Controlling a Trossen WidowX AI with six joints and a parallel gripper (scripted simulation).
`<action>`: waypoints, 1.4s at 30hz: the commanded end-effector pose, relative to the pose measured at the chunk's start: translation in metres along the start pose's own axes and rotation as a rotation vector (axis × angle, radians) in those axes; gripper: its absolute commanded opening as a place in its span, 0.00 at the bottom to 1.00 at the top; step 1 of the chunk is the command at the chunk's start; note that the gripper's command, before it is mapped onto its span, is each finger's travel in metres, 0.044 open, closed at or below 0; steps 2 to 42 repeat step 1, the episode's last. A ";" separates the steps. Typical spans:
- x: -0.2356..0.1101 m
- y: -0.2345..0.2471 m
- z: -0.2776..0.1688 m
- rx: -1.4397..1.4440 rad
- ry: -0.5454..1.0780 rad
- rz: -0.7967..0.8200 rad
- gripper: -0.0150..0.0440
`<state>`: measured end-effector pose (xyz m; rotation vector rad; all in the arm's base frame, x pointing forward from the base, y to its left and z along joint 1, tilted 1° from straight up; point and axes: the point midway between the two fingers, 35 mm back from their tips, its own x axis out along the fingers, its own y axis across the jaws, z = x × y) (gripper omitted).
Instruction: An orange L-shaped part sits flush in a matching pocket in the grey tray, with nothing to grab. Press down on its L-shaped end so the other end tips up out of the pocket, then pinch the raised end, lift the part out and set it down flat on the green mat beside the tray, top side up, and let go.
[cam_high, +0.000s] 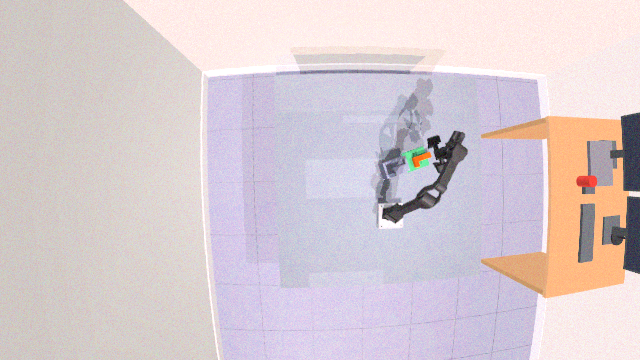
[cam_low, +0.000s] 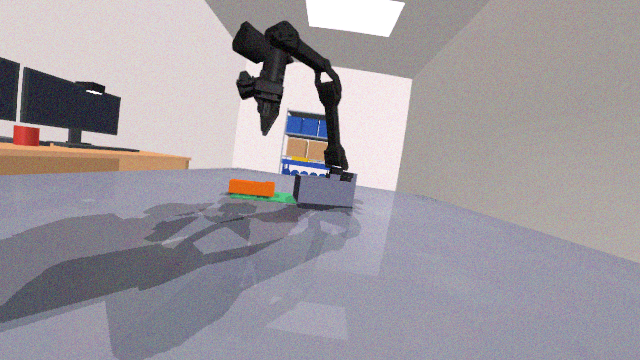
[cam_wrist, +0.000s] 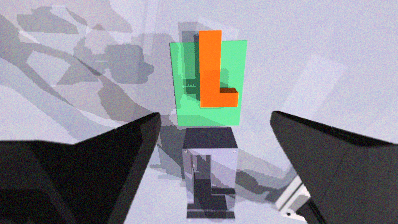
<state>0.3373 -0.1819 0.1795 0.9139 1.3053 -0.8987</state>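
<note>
The orange L-shaped part (cam_high: 423, 157) (cam_low: 251, 188) (cam_wrist: 210, 65) lies level on the green mat (cam_high: 408, 156) (cam_low: 285, 198) (cam_wrist: 235, 60). Its L-shaped face is up and its foot is at the end nearer the tray. Its far end reaches a little past the mat's far edge in the wrist view. The grey tray (cam_low: 325, 191) (cam_wrist: 209, 137) stands beside the mat, its L-shaped pocket empty. My gripper (cam_low: 265, 133) (cam_wrist: 215, 117) is open and empty, pointing down well above the part, with its fingers wide apart and not touching the part.
The arm's white base (cam_high: 390, 223) is near the tray, off the side next to the one facing the mat. A wooden desk (cam_high: 562, 200) with monitors and a red cylinder (cam_high: 586, 181) (cam_low: 26, 135) stands well away from the arm. Shadows of the arm fall across the floor and tray.
</note>
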 end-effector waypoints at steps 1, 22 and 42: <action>0.000 0.001 0.001 0.000 -0.003 0.003 0.93; 0.000 0.001 0.001 0.000 -0.003 0.003 0.93; 0.000 0.001 0.001 0.000 -0.003 0.003 0.93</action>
